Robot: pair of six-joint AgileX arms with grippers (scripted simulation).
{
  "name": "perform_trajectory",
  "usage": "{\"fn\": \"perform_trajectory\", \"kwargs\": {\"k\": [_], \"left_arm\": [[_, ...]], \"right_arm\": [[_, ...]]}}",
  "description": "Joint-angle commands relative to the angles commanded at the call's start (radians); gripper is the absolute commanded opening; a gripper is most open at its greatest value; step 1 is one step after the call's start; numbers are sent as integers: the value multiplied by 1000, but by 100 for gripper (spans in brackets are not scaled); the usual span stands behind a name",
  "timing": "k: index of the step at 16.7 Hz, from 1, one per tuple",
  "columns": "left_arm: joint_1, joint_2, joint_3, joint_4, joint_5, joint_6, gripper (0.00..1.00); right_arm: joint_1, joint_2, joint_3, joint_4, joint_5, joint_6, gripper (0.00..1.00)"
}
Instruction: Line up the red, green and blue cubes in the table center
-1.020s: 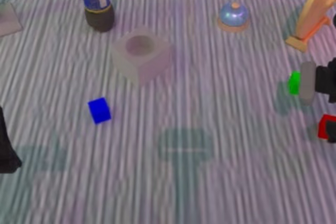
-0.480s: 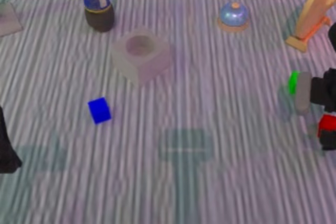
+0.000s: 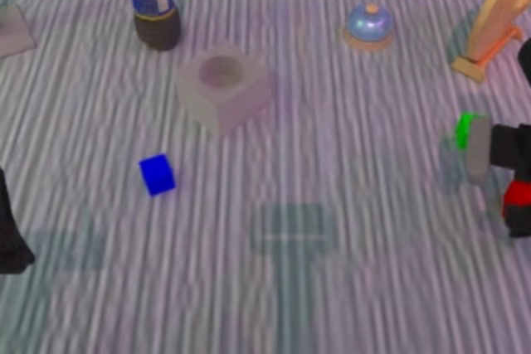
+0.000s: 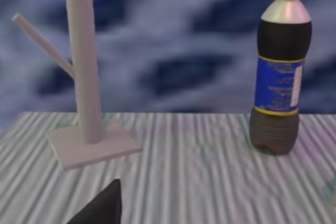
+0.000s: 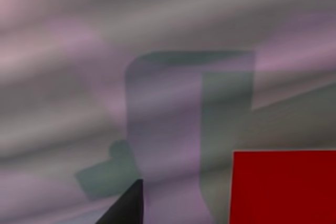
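My right claw (image 3: 514, 177) is at the table's (image 3: 348, 288) far right edge, over the red cube (image 3: 515, 196). From above, that cube shows only as a small red patch between dark parts of the claw. In my right wrist view the red cube (image 5: 283, 187) fills one corner, very close, and beside it is one dark tip of the claw. I cannot tell from either view how wide this claw stands, or whether it touches the cube.

The green cube (image 3: 465, 130) lies just beyond the red one, also near the right edge, and a grey part of my right arm (image 3: 479, 152) covers part of it. The blue cube (image 3: 156, 175) sits alone, well apart from both, left of the table's middle and turned a little askew.

My left claw (image 3: 10, 234) is parked at the left edge. Only one dark tip of it (image 4: 102, 209) shows in its wrist view, so I cannot tell its width either.

A cola bottle (image 4: 278, 66) stands upright at the back left. It has a yellow cap and a blue label edged in yellow, and the print on the label is too small to read. Near it is a translucent grey block with a round hollow (image 3: 222, 87). A grey branched stand (image 4: 84, 87) rests on its flat base at the far left corner. A small blue call bell (image 3: 369, 24) sits at the back, right of centre, and a tan wooden piece (image 3: 498, 14) leans in the back right corner.
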Motion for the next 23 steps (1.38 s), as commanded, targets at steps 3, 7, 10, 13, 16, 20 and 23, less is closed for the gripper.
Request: {"fn": "perform_trajectory", "kwargs": {"k": [3, 7, 10, 13, 16, 20, 23], "left_arm": [[0, 0, 0, 0, 0, 0, 100], [0, 0, 0, 0, 0, 0, 100], [0, 0, 0, 0, 0, 0, 100], [0, 0, 0, 0, 0, 0, 100], [0, 0, 0, 0, 0, 0, 100], [0, 0, 0, 0, 0, 0, 100], [0, 0, 0, 0, 0, 0, 100]], "right_arm": [[0, 0, 0, 0, 0, 0, 17], [0, 0, 0, 0, 0, 0, 0], [0, 0, 0, 0, 0, 0, 0], [0, 0, 0, 0, 0, 0, 0], [1, -61, 19, -76, -3, 30, 0], [4, -116, 91, -215, -4, 29, 0], [9, -161, 141, -306, -4, 27, 0]]}}
